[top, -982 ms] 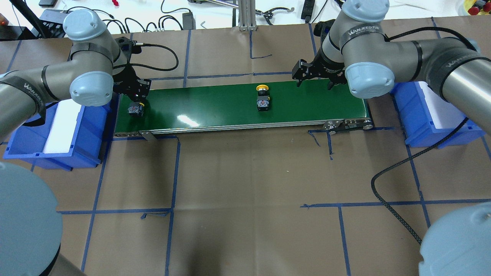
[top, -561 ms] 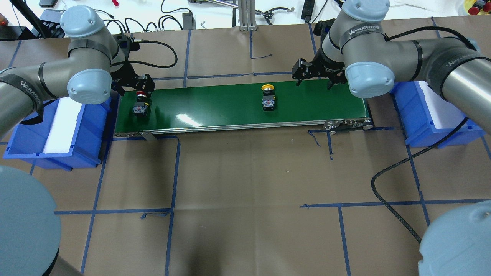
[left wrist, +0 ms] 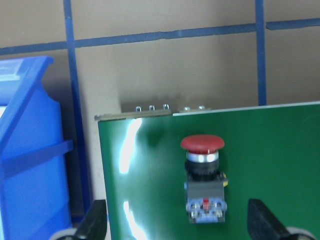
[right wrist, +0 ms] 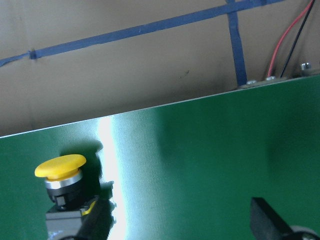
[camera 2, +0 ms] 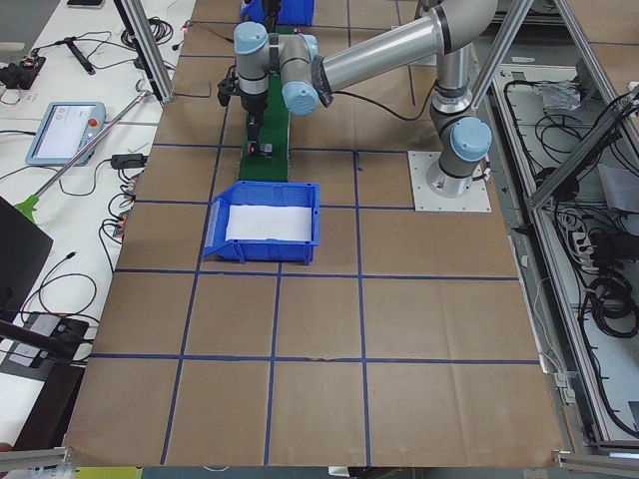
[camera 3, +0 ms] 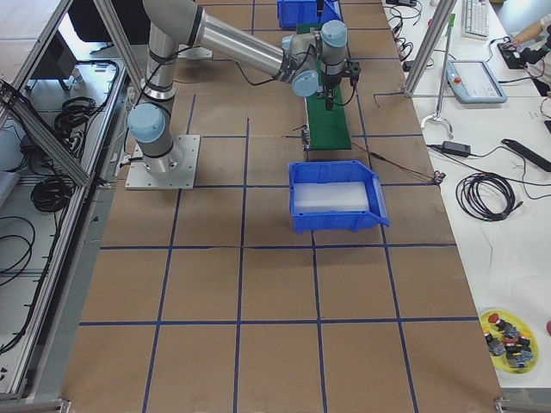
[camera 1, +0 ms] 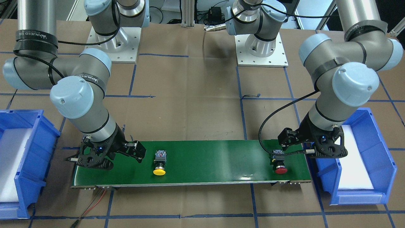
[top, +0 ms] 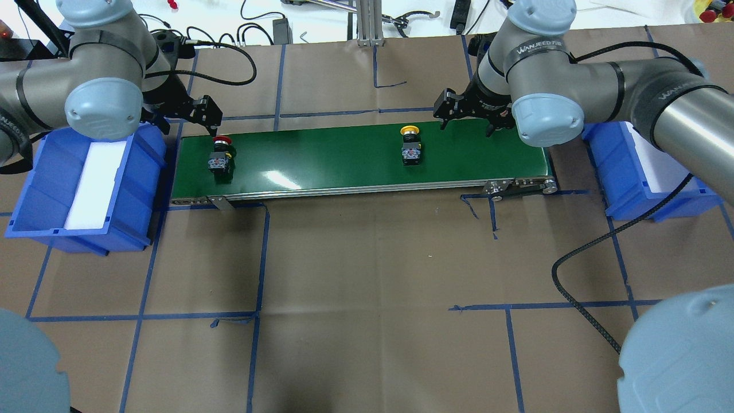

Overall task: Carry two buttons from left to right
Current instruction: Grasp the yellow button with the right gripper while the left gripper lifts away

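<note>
- The red button (top: 220, 158) lies on its side at the 9 o'clock end of the green belt (top: 321, 155) in the overhead view, with its cap pointing to 12 o'clock.
- The yellow button (top: 410, 148) lies the same way, a little toward 3 o'clock of the belt's middle.
- The left hand (top: 183, 117) is spread and empty. It hangs at about 10 o'clock of the red button, by the left bin (top: 34, 189), and touches nothing.
- The right hand (top: 469, 117) is also spread and empty. It hovers over the belt's far edge at about 2 o'clock of the yellow button, well apart from it.
- Neither button has reached the right bin (top: 625, 172), so both of the 2 transfers look unfinished. The step in hand appears to be the right hand's pickup of the yellow button.
- To do it well, the right hand should come down with its fingers (right wrist: 267, 220) straddling the blocky body, not the round cap, which would likely slip.
- It should close only once the body sits centred between the fingers, low near the belt without scraping it.
- The left hand should stay off the belt so the red button is not knocked.
</note>
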`<state>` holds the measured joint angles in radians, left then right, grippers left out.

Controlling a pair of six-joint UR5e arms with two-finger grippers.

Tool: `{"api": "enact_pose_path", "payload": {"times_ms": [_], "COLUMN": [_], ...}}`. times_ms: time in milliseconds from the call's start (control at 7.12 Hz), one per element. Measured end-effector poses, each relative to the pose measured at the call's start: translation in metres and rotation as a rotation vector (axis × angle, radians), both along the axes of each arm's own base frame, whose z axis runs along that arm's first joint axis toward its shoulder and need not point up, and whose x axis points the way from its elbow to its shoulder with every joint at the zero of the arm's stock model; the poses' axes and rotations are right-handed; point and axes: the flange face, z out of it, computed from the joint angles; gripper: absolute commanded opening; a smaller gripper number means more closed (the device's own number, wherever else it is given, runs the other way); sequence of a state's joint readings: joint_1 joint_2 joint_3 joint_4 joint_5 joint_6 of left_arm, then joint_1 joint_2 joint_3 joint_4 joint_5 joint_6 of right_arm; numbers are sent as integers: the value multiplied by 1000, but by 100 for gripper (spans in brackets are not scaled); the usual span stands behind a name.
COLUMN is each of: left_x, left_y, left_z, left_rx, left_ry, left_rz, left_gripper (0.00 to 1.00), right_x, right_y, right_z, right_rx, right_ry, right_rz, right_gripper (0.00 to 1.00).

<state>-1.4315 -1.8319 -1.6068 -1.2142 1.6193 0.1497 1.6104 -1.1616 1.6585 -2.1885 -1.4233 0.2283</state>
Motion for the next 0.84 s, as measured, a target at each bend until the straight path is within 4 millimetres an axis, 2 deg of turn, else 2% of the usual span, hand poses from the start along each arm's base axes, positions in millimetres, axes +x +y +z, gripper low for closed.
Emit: {"api": "enact_pose_path", "payload": {"times_ms": [281, 421, 561, 842], "left_x": [-24, -42, -59, -75], "left_y": [43, 66, 88, 113], "left_z": [58, 78, 90, 93], "left_rx": [15, 25, 36, 54], "left_ry": [46, 61, 65, 66], "left_rz": [56, 71, 71, 86], "left_gripper": [99, 99, 99, 99], "right_x": [11, 18, 24, 33], "right_y": [-8, -12, -13, -12], "right_z": [-4, -5, -8, -11], "right_rx": [1, 1, 5, 10], "right_ry": [2, 0, -3, -3], "right_rz": [0, 0, -1, 6], "right_gripper": [100, 100, 100, 100]}}
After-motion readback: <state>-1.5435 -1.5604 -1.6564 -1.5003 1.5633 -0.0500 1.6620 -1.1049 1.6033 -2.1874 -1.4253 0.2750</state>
